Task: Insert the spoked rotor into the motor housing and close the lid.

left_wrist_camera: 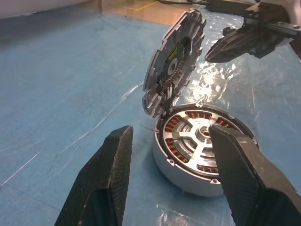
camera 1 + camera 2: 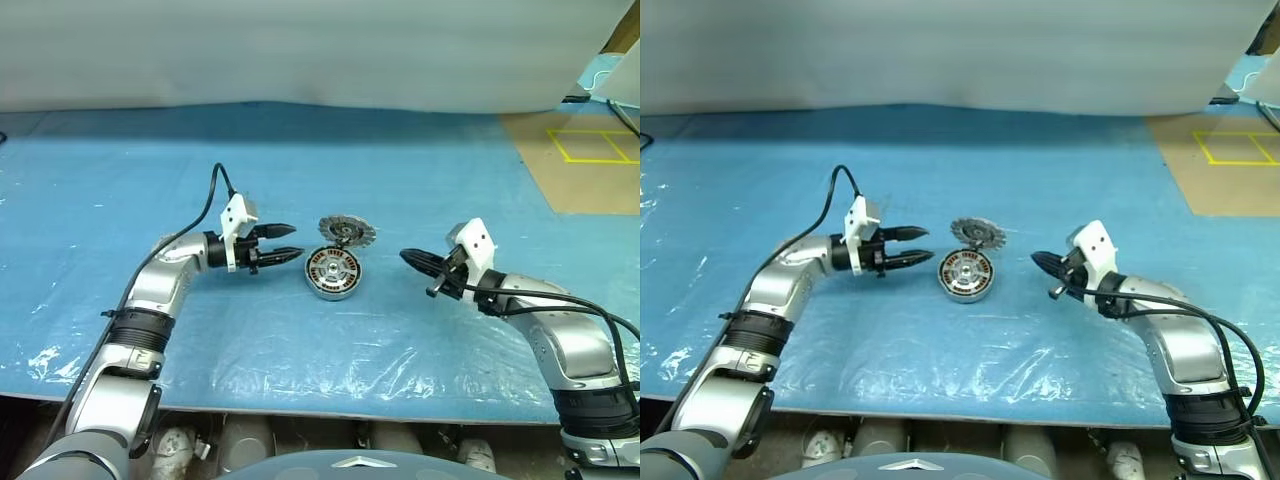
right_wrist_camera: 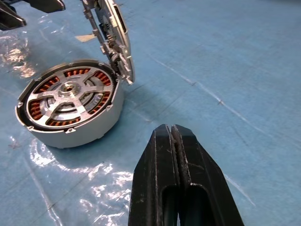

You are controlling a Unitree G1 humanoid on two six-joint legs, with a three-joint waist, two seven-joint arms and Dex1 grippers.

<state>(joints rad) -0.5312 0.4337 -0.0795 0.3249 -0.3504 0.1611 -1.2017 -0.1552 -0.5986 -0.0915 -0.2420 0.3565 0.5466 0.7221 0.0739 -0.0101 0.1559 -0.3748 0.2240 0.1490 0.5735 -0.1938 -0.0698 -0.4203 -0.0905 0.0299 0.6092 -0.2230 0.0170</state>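
**One step left: lid stands open, rotor seated**

Two grippers flank the work on the blue plastic-covered table (image 2: 420, 180), neither touching it. The motor housing (image 2: 334, 272), a short round silver metal can with copper-brown windings inside, sits between them. The spoked rotor (image 3: 69, 96), a flat wheel with shiny silver spokes and hub, already lies inside the can, level with its rim as far as both wrist views show. Windings show through the gaps between the spokes.

The lid (image 2: 347, 232), a round disc with a notched toothed rim joined to the housing's far edge, stands nearly upright, its dark silvery inner face tilted over the can.

Step in hand, by my reading: insertion done, closing not begun. The next move calls for a push on the lid's outer face or top edge, tipping it down about its joint until it sits flat on the rim. The housing is light and may skid on the slick sheet; bracing it would help.

Left gripper (image 2: 283, 243): forearm reaching in from the left, black fingers level and pointing at the housing's side, spread apart and empty, just short of the can.

Right gripper (image 2: 413, 262): forearm angled in from the right, tip dipping slightly toward the housing, fingers pressed together on nothing, well clear of the can.
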